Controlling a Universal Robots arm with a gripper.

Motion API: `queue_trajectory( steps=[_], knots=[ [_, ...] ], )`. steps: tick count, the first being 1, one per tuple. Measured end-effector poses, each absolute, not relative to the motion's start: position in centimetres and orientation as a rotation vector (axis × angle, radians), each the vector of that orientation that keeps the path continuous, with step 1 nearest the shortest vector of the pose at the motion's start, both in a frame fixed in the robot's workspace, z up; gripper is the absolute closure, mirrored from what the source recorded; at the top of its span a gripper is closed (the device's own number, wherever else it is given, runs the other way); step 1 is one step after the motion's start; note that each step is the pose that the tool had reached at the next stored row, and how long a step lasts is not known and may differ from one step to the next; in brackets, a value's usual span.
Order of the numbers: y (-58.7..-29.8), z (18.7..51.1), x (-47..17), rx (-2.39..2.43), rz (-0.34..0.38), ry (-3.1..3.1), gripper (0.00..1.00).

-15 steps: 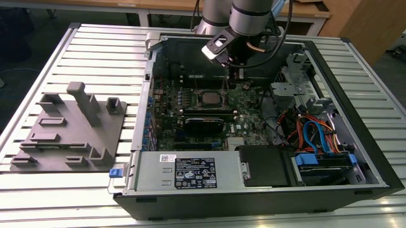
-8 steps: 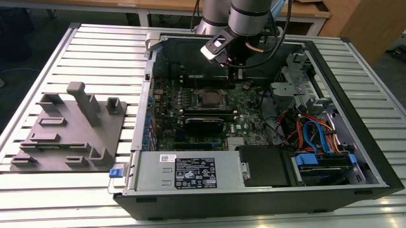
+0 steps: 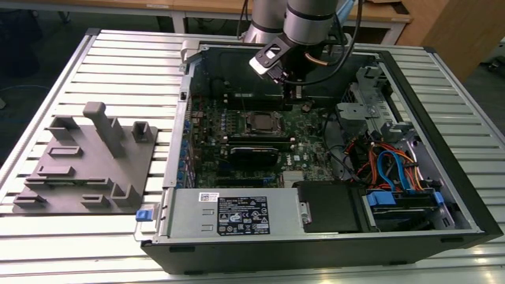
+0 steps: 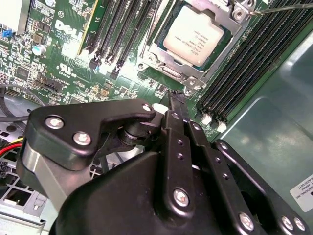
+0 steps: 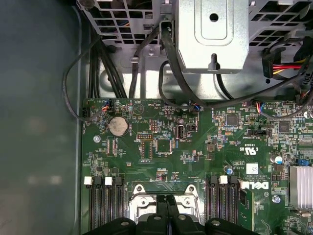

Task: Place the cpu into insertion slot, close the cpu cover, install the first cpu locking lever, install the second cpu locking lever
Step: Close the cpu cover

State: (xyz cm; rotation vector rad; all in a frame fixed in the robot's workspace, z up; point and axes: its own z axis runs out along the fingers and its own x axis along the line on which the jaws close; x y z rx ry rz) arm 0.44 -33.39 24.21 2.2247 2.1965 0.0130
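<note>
We find the claw [image 4: 175, 98] clenched on nothing that we can see, its black, bolted tips poised at the near corner of the insertion slot [image 4: 171, 74]. There the cpu [image 4: 195, 32] already lies seated, its matte tan lid framed by the thin silver cpu cover [image 4: 225, 48] lying flat over it. We judge the locking-lever stage to be in hand: a slim wire lever [image 4: 281, 7] juts out beyond the socket's far corner from the claw, and such narrow, springy steel calls for a closely aimed push.
</note>
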Motion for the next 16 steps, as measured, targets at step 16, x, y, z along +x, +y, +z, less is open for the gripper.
queue_trajectory(
  steps=[16],
  knots=[
    [-33.4, 23.3, -1.1, 2.225, 0.013, 2.197, 0.9]
  ],
)
